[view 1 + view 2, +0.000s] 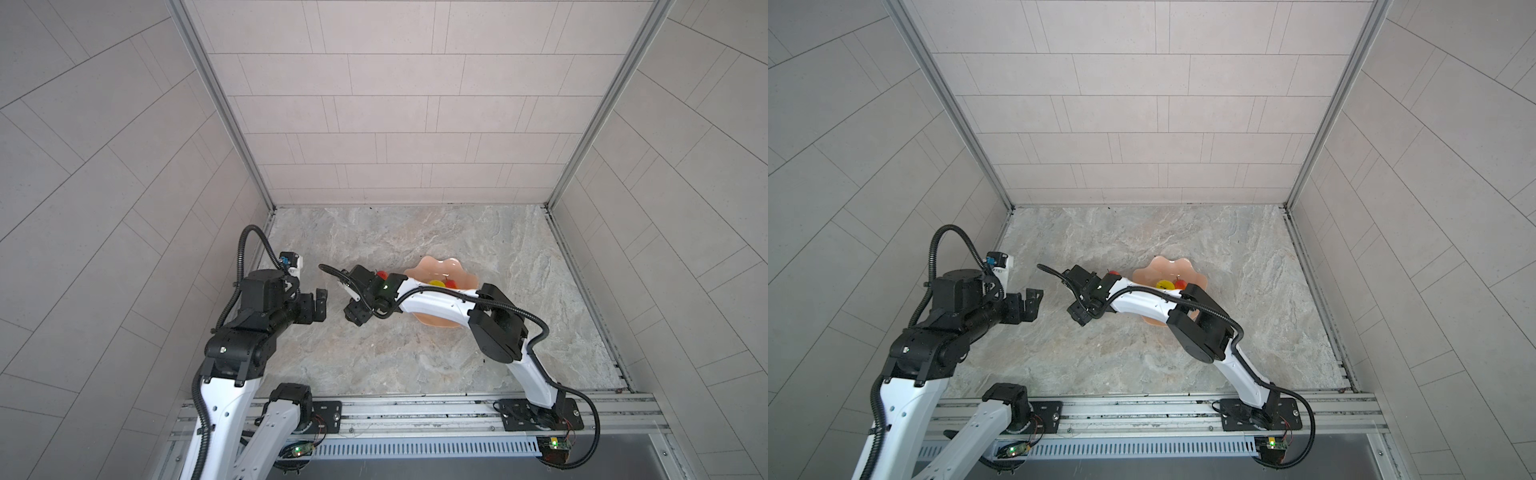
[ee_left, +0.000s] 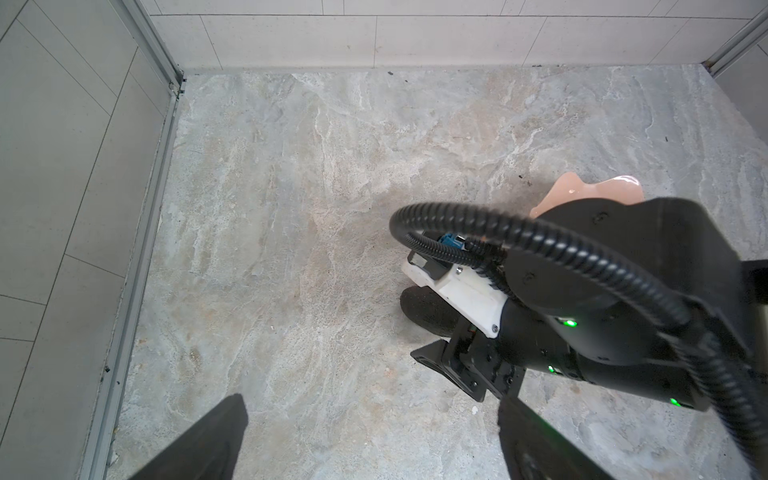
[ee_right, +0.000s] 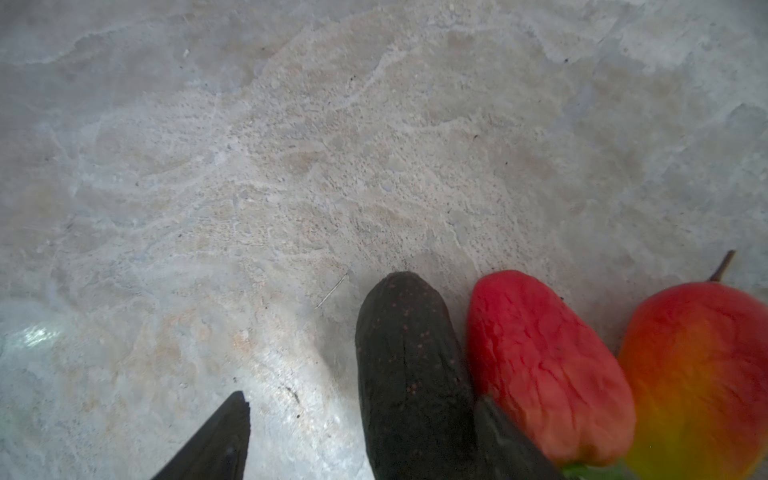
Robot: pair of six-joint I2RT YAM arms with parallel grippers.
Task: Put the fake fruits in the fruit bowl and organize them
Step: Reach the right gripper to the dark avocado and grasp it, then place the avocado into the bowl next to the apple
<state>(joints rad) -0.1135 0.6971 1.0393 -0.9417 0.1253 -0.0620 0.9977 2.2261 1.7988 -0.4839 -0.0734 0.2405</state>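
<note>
Picking up the avocado [image 3: 407, 365] looks like the step in hand. The right claw [image 3: 361, 399] is lowered to the counter [image 3: 249, 166] with its jaws apart. The avocado lies between them. One finger is wedged between the avocado and the strawberry [image 3: 544, 365], and the other stands clear on the far side, so nothing is gripped yet. A red-to-yellow mango [image 3: 698, 374] lies just beyond the strawberry.

The next move probably calls for closing squarely on the avocado's sides without dragging the strawberry along, then lifting and carrying it to the bowl.

The left claw [image 2: 372, 402] hangs wide and empty at the left of both top views.

The fruit bowl [image 1: 432, 266] sits right of centre in both top views, partly under the right arm. It is glossy peach-pink, shallow, with a wavy rim. Inside it are a yellow apple-like fruit [image 1: 435, 283] and a red-orange one [image 1: 451, 285], touching. The avocado is dark, rough and speckled, and long rather than round. The three loose fruits lie just left of the bowl.
</note>
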